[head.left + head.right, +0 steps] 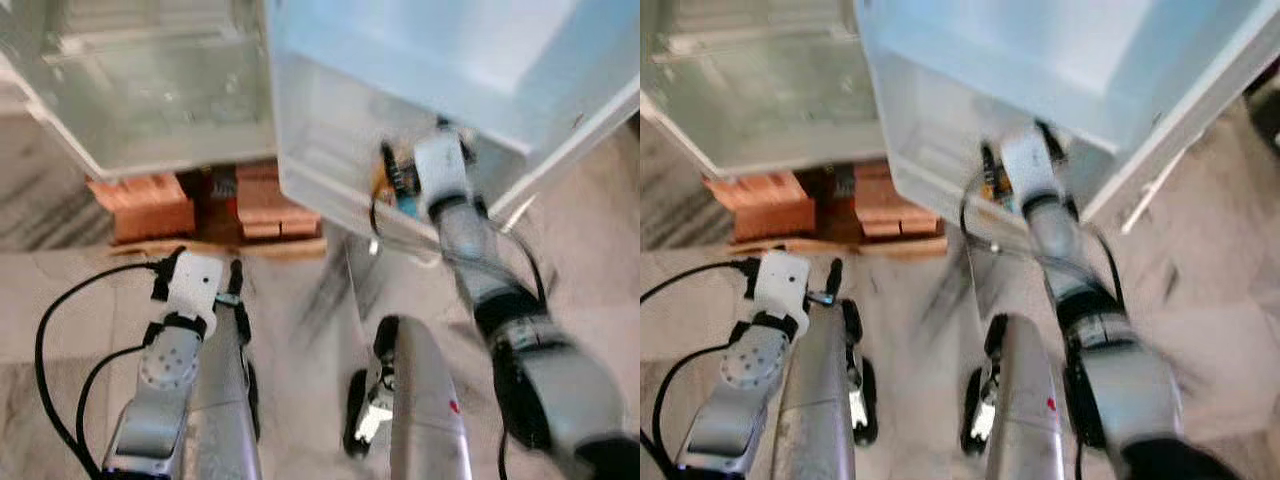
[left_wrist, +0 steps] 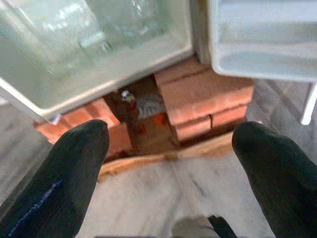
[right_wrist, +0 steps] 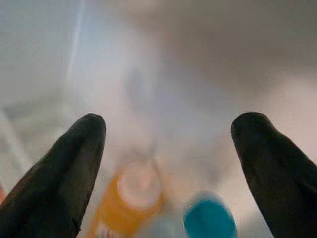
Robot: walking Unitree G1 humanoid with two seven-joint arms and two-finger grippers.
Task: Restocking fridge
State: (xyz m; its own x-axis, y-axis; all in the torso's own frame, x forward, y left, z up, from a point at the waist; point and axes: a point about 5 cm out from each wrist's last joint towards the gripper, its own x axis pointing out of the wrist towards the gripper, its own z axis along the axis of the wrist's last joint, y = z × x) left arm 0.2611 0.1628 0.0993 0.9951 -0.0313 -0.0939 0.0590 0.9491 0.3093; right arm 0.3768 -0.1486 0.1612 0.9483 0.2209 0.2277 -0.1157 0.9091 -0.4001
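The open fridge (image 1: 150,90) stands raised on red bricks (image 1: 150,205) over a pale marble floor (image 1: 60,290). Its door shelf (image 1: 330,150) holds an orange bottle (image 3: 130,201) and a blue-capped bottle (image 3: 209,218), blurred. The right gripper (image 3: 168,144) reaches into that shelf, fingers spread and released above them. The left gripper (image 2: 171,144) hangs low before the bricks, fingers apart, empty.
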